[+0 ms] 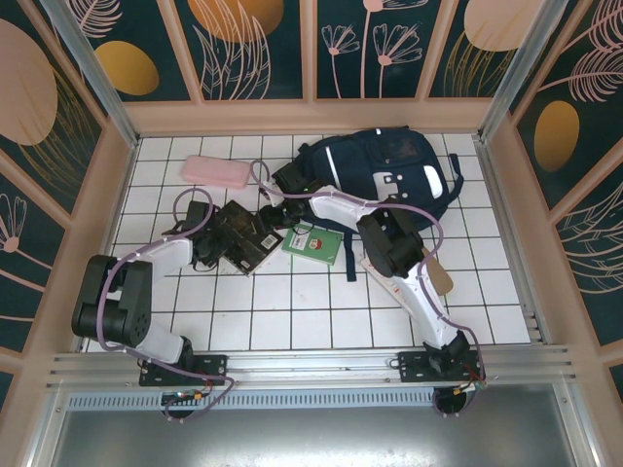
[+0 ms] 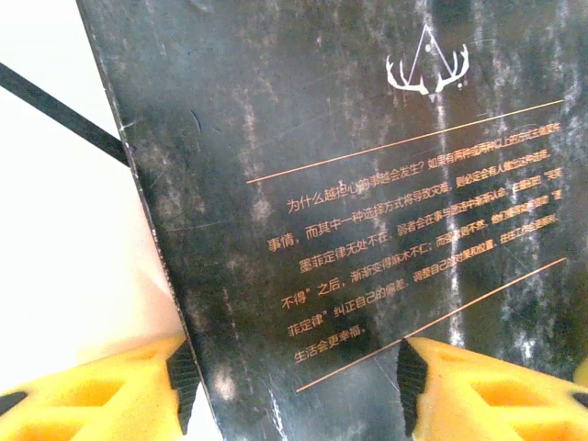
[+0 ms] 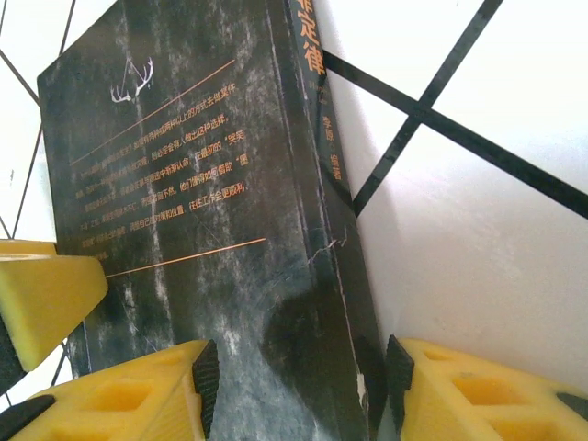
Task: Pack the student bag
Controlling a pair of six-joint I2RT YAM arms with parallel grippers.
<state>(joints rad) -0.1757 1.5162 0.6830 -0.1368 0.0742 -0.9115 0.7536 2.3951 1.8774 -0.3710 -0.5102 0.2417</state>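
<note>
Left hand (image 2: 296,377) and right hand (image 3: 299,372) straddle the black book (image 2: 322,138) near the student bag (image 1: 389,170). I cannot tell if they pinch it; a loose hold lets it slip.

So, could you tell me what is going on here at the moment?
Both arms are working on a black book on the tiled table. The left gripper and right gripper have jaws apart over its cover and spine edge; no firm grip shows. The student bag lies behind, with a green book and pink case outside it.

White-black arms (image 1: 419,292), lilac cables (image 1: 125,265), yellow black-padded fingers (image 2: 101,400).
</note>
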